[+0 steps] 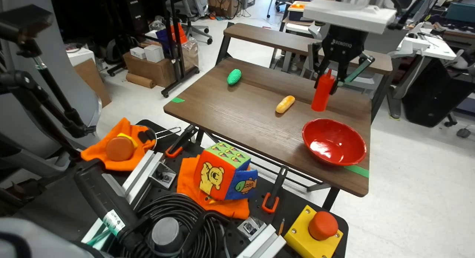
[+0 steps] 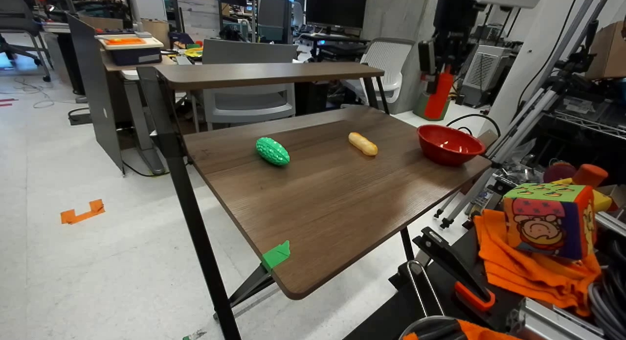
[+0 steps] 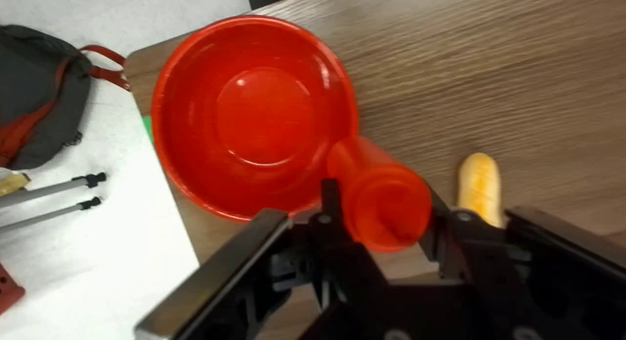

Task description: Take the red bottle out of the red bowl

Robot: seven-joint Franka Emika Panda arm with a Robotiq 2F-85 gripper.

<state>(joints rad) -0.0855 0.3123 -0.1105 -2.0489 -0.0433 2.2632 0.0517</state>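
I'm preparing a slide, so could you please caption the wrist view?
The gripper holds the red bottle up, with the red bowl and a golden roll on the wooden table below.

Robotics lab with office furniture. In both exterior views, a robot arm [image 1: 350, 13] hangs at the right end of a wood-topped bench [image 1: 241, 109] marked with green tape [image 1: 357, 171]. On the near side, in an exterior view, a black board [image 1: 291, 206] holds metal rails [image 1: 141, 170], clamps [image 1: 276, 189], coiled cable [image 1: 182, 204] and a yellow box [image 1: 304, 230] with a red push button [image 1: 323, 224]. At far left stand a wheeled chair [image 1: 196, 3] and cardboard boxes [image 1: 157, 70] on a pale, hard floor [image 1: 419, 198]. At the far side, in an exterior view, a dark screen [image 2: 335, 7] stands left of a bare grey wall [image 2: 391, 22]; at right, a tripod [image 2: 550, 85] stands in front of wire shelving [image 2: 594, 124].
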